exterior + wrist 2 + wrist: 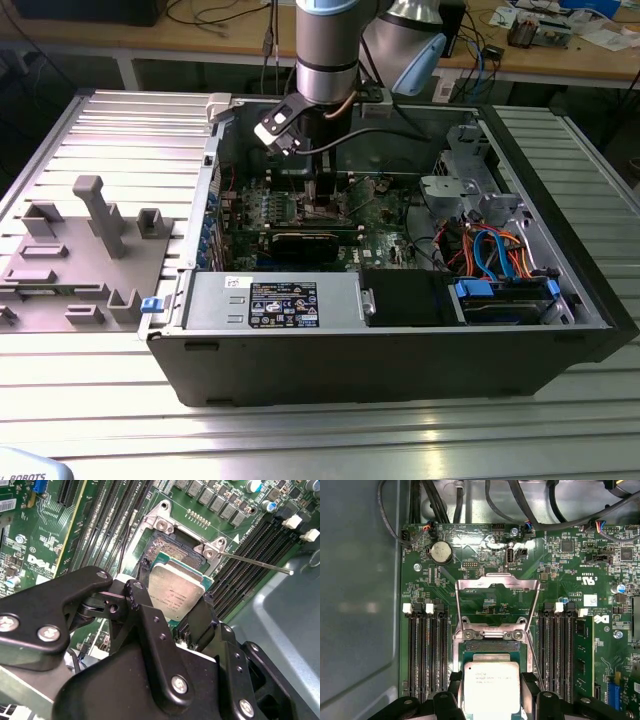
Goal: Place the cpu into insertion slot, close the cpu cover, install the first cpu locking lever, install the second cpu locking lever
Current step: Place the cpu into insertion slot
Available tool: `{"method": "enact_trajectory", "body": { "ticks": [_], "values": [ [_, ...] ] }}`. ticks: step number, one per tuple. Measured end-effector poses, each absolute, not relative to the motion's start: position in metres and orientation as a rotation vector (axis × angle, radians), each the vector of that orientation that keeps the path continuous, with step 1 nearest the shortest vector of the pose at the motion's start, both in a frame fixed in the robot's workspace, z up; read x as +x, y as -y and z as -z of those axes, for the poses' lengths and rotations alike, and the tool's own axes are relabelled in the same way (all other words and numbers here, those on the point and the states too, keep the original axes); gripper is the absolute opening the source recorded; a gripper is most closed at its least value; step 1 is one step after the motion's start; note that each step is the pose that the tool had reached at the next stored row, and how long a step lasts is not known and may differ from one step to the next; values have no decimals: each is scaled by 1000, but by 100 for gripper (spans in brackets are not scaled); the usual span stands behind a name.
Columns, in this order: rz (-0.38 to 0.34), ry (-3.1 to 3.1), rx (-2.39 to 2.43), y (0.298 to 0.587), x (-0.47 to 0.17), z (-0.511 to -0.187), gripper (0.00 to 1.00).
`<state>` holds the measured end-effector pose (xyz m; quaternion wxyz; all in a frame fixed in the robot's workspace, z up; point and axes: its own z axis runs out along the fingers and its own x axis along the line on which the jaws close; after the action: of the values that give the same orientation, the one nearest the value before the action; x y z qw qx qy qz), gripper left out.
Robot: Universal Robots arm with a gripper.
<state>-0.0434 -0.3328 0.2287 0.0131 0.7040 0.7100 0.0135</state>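
The gripper (176,587) clasps the silvery cpu (492,687) by two opposite edges, just over the insertion slot (490,646); the cpu cover (497,583) stands raised open.

Item, cpu (491,685): near edge cut off by the frame in the first wrist view. In the second wrist view, one side of the cpu (177,591) is lost behind my fingers (206,620). Item, insertion slot (492,647): largely covered by the cpu; seated or held clear, cannot tell. Item, my arm (325,50): cropped at twelve o'clock in the exterior view, masking the middle of the circuit board (385,215). Item, grey fixture tray (60,270): clipped at nine o'clock.
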Motion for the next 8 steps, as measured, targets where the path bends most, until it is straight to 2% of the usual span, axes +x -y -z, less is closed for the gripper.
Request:
{"method": "enact_trajectory", "body": {
  "ticks": [8],
  "values": [
    [-42,-2212,2193,333,-43,-226,55]
  ]
}}
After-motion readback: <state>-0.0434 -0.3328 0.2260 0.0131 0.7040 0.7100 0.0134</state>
